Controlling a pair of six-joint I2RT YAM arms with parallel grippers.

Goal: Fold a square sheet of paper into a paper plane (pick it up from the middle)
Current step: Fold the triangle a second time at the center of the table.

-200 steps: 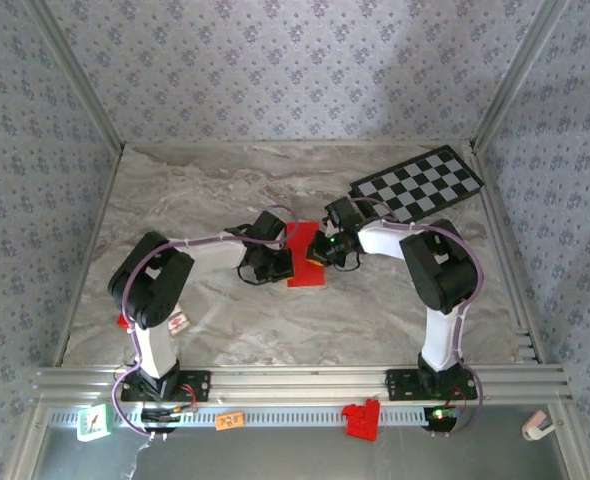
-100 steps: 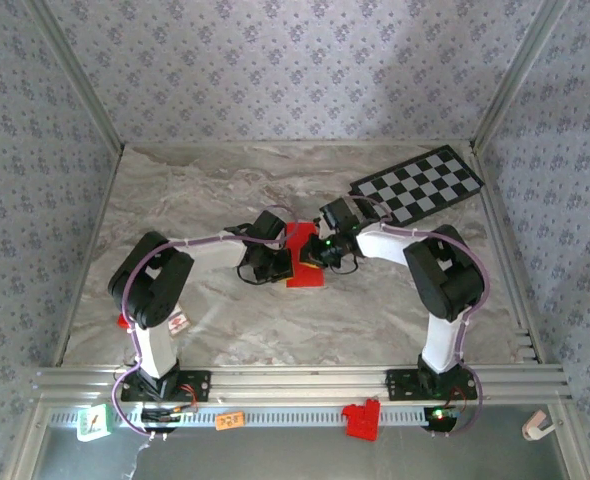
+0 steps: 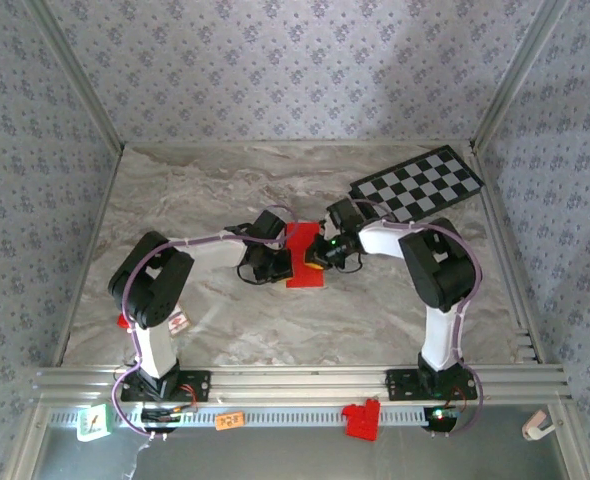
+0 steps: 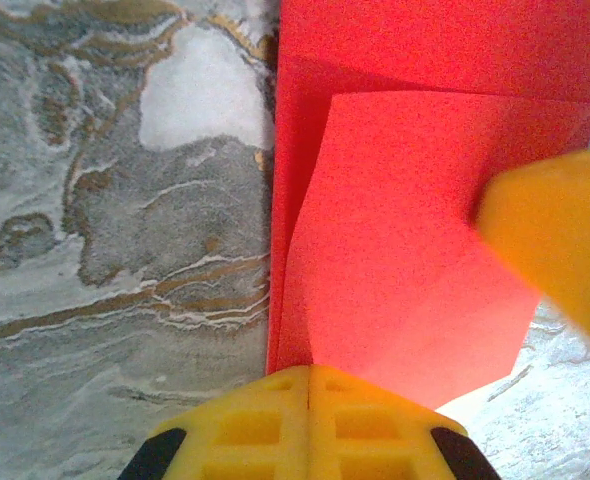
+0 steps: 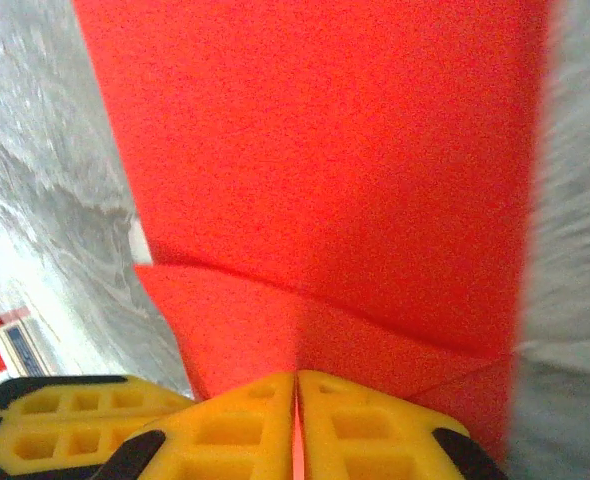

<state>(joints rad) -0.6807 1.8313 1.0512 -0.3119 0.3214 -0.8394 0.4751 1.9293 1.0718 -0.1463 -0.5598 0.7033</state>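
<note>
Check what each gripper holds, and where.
Right gripper presses on top of the folded paper. Left gripper is shut at an edge; a hold there cannot be told.

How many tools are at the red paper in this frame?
2. The left tool, shut, is at the left edge of the red paper; the right tool, slightly open, at its right side.

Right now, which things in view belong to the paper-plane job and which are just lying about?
On the job: red paper, partly folded; left gripper, shut, and right gripper, slightly open, both over it.
Lying about: checkered board; red bracket, green tag and orange tag at the near edge.
</note>
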